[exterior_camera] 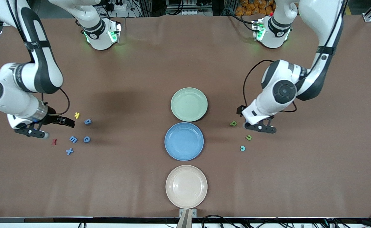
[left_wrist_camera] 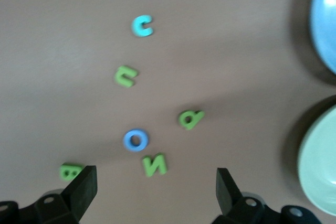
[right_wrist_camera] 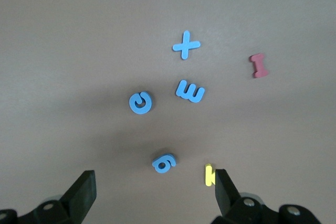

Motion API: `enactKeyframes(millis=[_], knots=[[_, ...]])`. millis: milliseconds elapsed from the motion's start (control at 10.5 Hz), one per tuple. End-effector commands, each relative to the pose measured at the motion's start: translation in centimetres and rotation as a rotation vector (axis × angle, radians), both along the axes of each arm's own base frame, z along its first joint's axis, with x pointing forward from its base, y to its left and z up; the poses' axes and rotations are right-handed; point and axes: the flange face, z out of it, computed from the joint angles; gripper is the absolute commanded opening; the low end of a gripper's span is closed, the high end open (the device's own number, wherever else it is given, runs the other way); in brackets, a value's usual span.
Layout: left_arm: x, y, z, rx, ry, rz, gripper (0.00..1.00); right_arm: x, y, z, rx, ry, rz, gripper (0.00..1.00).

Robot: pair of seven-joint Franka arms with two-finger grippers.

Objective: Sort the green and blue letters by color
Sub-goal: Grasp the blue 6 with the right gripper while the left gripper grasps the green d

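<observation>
Three plates await sorting: green plate (exterior_camera: 189, 104), blue plate (exterior_camera: 184, 141) and beige plate mid-tabletop. Blue letters (exterior_camera: 86, 139) lie toward my right arm's end, green letters (exterior_camera: 248, 137) toward my left's. Advice: descend squarely over one piece. Left gripper (exterior_camera: 260, 127) and right gripper (exterior_camera: 50, 126): wide open, empty.

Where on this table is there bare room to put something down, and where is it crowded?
Bare cloth lies between the blue letters and the three plates, and between the robot bases and the green plate. All three plates, blue plate and beige plate included, sit bare too. It is crowded under the right gripper and around the green letters by the left gripper.
</observation>
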Motion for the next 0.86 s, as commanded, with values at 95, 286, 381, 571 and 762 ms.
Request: enactKeyframes(millis=[95, 286, 381, 571, 762], knots=[[-1.3, -4.6, -3.5, -0.055, -0.075, -0.189, 1.0, -2.1, 0.2, -7.6, 0.042, 0.005, -0.064, 1.0], [-1.7, -6.5, -5.2, -0.075, -0.094, -0.282, 1.0, -3.4, 0.4, -9.9, 0.048, 0.039, -0.076, 1.0], [-1.6, -6.7, -6.4, -0.071, -0.101, -0.304, 1.0, -4.1, 0.4, -11.4, 0.051, 0.029, -0.092, 1.0], [-0.7, -5.9, -9.1, -0.038, -0.126, -0.369, 1.0, -4.7, 0.8, -13.1, 0.05, 0.04, -0.095, 1.0], [0.2, -7.4, -10.8, -0.043, -0.13, -0.533, 1.0, -4.8, 1.7, -13.9, 0.046, 0.055, -0.122, 1.0]])
